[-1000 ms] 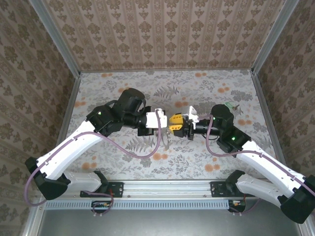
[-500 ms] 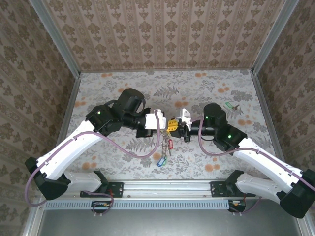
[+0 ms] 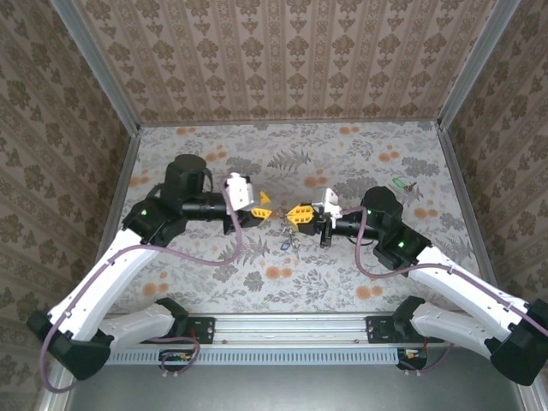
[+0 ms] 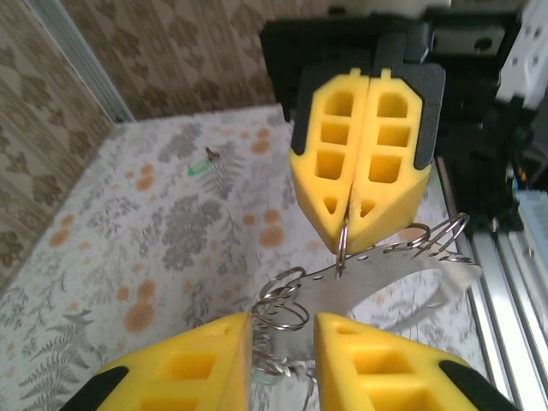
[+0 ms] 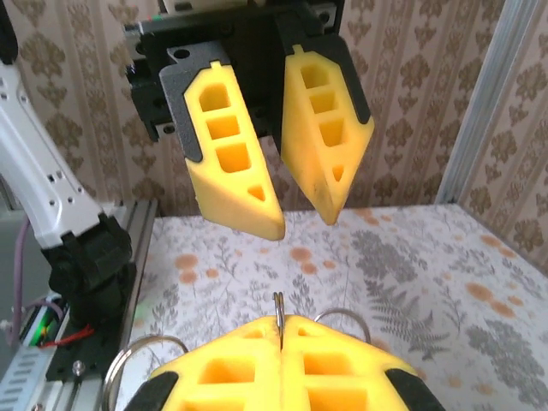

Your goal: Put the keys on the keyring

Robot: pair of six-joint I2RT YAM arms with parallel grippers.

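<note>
Seen from the left wrist, the left fingers (image 4: 224, 364) stand a little apart and grip nothing. Rising out of that narrow gap is the keyring (image 4: 402, 267), a thin grey band with a row of small holes. Thin wire rings (image 4: 282, 301) bunch at its end nearest these fingers, and more sit at its other end. Its long axis runs crosswise, climbing from the gap towards the right. It passes just under the tips of the right fingers (image 4: 344, 218) and curves back on itself into a loop. The right fingers are pressed together on one thin wire ring at their tips, and the band hangs from that ring.

From above, the keys (image 3: 286, 244) dangle in a small cluster just below the right fingers. One head looks bluish; the other colours are too small to tell. Farther off, well apart from both sets of fingers, a green key (image 3: 399, 182) lies flat on the flowered bench (image 3: 214, 274).
</note>
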